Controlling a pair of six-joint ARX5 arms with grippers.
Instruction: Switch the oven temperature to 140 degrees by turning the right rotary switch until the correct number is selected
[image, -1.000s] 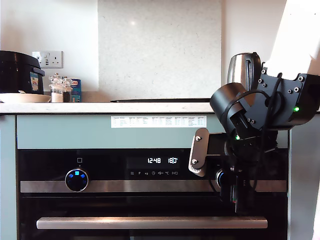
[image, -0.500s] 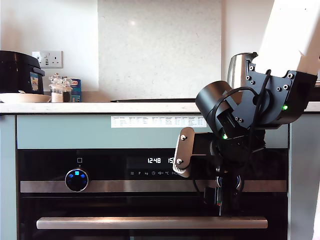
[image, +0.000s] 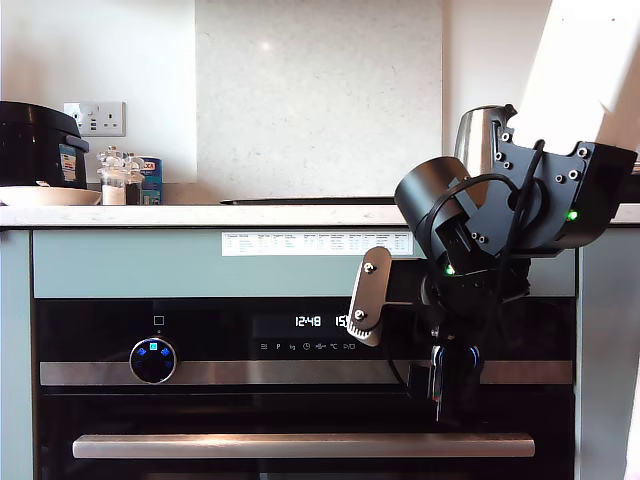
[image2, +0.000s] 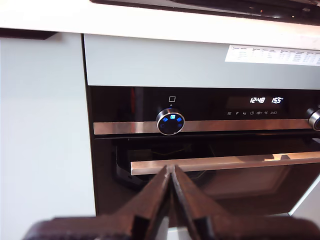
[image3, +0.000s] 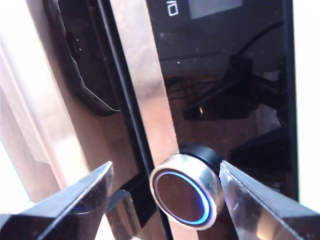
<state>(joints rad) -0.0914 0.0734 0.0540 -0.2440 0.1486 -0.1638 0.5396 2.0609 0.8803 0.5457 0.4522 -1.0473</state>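
Note:
The oven (image: 200, 410) is black glass with a steel band and a long bar handle (image: 300, 445). Its display (image2: 266, 100) reads 12:48 and 155. At the exterior view's right, my second gripper (image: 448, 368) is at the right rotary switch (image: 470, 353), and the arm covers most of that knob. My second gripper (image3: 167, 172) is open, with one finger (image3: 80, 200) well off the blue-ringed right rotary switch (image3: 185, 192) and the other close beside its rim. My first gripper (image2: 171, 172) is shut on nothing, well back from the oven (image2: 200, 110) and pointing at its door.
A second knob (image: 153, 360) with blue icons sits at the exterior view's left. Above the oven runs a pale countertop (image: 200, 214) with a steel kettle (image: 485, 135), small jars (image: 118, 178) and a black cooker (image: 35, 145). A white label strip (image: 300, 243) is on the green panel.
The second arm has swung toward the exterior view's left and its wrist has rolled. The temperature read 180 a few seconds ago; its last digit is now behind the arm.

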